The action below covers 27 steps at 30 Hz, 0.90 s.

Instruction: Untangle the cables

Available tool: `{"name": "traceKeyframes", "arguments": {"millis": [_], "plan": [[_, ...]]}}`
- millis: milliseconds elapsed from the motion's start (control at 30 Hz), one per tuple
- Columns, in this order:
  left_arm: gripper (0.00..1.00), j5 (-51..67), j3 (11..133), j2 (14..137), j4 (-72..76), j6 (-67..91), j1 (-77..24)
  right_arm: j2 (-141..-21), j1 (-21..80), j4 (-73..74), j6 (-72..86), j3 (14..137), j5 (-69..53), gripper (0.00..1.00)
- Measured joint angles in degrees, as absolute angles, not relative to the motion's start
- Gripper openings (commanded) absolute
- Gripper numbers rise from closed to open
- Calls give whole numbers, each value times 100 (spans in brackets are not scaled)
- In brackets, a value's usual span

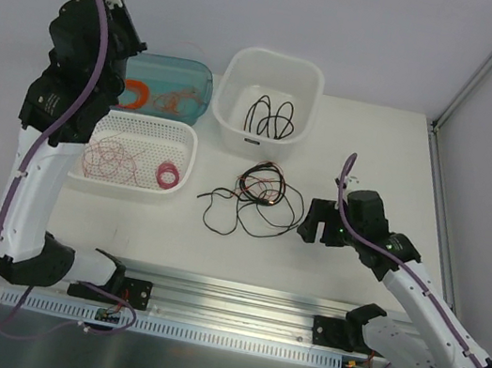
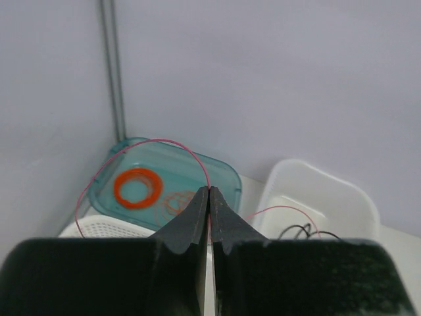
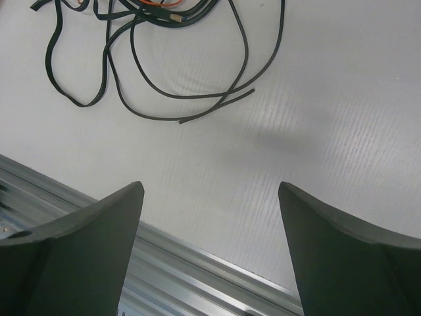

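Note:
The cables (image 1: 258, 198) lie in a loose tangle of black, red and orange wires on the table's middle; their black loops also show at the top left of the right wrist view (image 3: 145, 59). My left gripper (image 1: 134, 47) is raised high above the teal tray. In the left wrist view it (image 2: 209, 191) is shut on a thin pink wire (image 2: 158, 141) that arcs left over the tray and right toward the white tub. My right gripper (image 1: 312, 222) is open and empty, low over the table just right of the tangle, not touching it (image 3: 209, 191).
A white tub (image 1: 233, 96) at the back holds a black cable (image 1: 270, 117). A teal tray (image 1: 198, 76) holds an orange ring (image 1: 135, 93). A white perforated basket (image 1: 187, 140) holds pink wires and a pink ring (image 1: 168, 173). A metal rail (image 1: 236, 297) runs along the near edge.

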State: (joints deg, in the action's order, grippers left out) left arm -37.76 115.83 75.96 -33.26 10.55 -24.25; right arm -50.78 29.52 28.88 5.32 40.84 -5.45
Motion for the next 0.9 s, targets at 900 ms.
{"name": "traceKeyframes", "arguments": {"millis": [900], "plan": [[0, -2849, 7032, 8165, -2443, 1070, 947, -5308, 3052, 2814, 532, 3938, -545, 87]]}}
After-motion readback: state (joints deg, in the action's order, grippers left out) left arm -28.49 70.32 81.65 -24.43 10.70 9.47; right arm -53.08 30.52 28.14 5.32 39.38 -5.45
